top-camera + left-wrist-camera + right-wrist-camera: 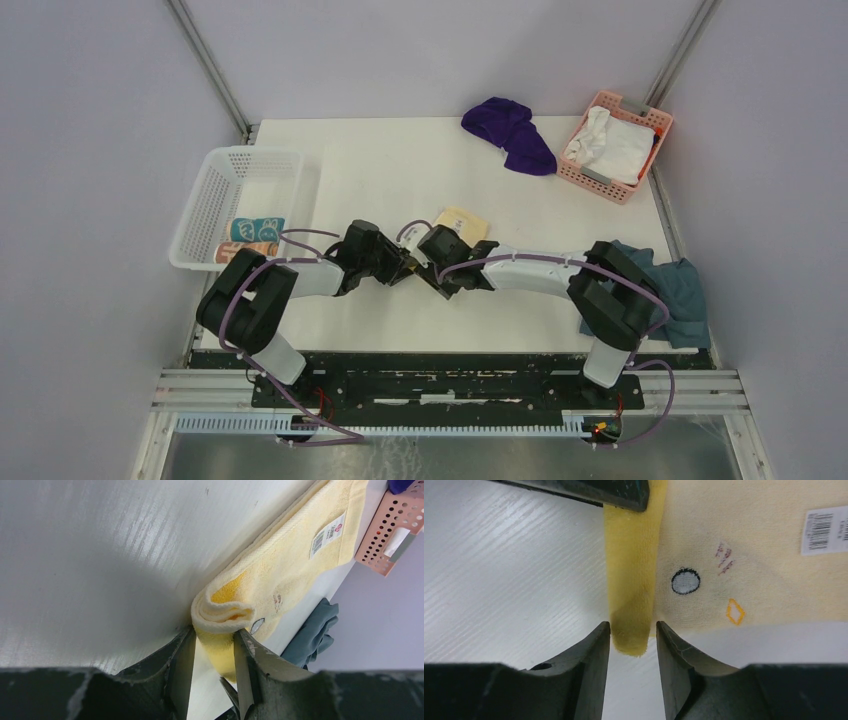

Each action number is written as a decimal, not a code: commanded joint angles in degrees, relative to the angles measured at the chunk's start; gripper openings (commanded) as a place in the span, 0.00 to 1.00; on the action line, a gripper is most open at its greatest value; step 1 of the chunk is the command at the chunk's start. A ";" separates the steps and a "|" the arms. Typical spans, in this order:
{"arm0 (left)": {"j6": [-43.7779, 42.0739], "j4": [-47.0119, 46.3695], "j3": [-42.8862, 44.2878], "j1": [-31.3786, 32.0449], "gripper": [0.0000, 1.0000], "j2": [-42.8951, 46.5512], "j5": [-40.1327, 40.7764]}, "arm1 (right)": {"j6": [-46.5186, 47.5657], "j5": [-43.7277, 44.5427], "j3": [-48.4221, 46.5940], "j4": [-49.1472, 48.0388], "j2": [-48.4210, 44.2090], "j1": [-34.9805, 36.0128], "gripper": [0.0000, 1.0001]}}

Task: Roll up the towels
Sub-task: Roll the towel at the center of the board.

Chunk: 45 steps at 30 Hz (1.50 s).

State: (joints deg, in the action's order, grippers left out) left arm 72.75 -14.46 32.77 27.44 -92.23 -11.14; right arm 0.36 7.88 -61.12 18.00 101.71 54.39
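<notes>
A pale yellow towel (462, 224) lies flat mid-table, its near edge rolled into a thin roll (222, 612). My left gripper (214, 647) is shut on one end of that roll, which is pinched between both fingers. From the opposite side my right gripper (631, 642) has its tips open around the other end of the roll (630, 625). In the top view the two grippers meet tip to tip, the left gripper (403, 268) beside the right gripper (428, 262). A deep purple towel (512, 136) lies crumpled at the back. Rolled teal (256, 229) and peach (245, 250) towels lie in the white basket (215, 170).
A pink basket (640, 118) holding a white cloth (612, 148) stands at the back right. A blue-grey cloth (682, 290) lies bunched at the right edge, beside my right arm's base. The white basket stands along the left edge.
</notes>
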 commanded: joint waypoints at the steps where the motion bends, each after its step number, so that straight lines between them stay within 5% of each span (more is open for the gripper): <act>1: -4.90 8.13 -1.22 -0.22 0.43 -2.47 4.72 | 0.77 1.63 -2.76 0.62 -6.98 0.81 0.48; 19: -5.00 8.66 -1.17 -0.23 0.42 -2.17 4.81 | 0.29 2.66 -1.89 -2.45 2.37 1.59 0.43; 29: -5.48 8.57 -0.70 -0.39 0.42 -3.09 4.94 | -1.63 7.86 -3.91 4.44 10.76 1.36 0.46; 35: -6.00 8.32 -0.49 -2.60 0.43 -3.59 3.78 | -2.67 10.73 -6.74 9.34 15.88 0.63 0.32; 42: -6.71 12.11 -2.00 -4.10 0.57 6.68 4.55 | -2.54 -10.10 -9.93 11.53 13.40 -0.30 0.01; 45: -6.31 15.97 -3.18 -4.31 0.64 13.64 6.50 | -3.99 -22.14 -11.50 11.52 11.46 -2.10 0.01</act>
State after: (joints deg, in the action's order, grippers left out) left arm 69.97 -8.08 31.73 23.66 -85.93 -9.34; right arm -0.34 9.17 -73.19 22.39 111.68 53.71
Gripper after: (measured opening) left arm 0.609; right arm 0.024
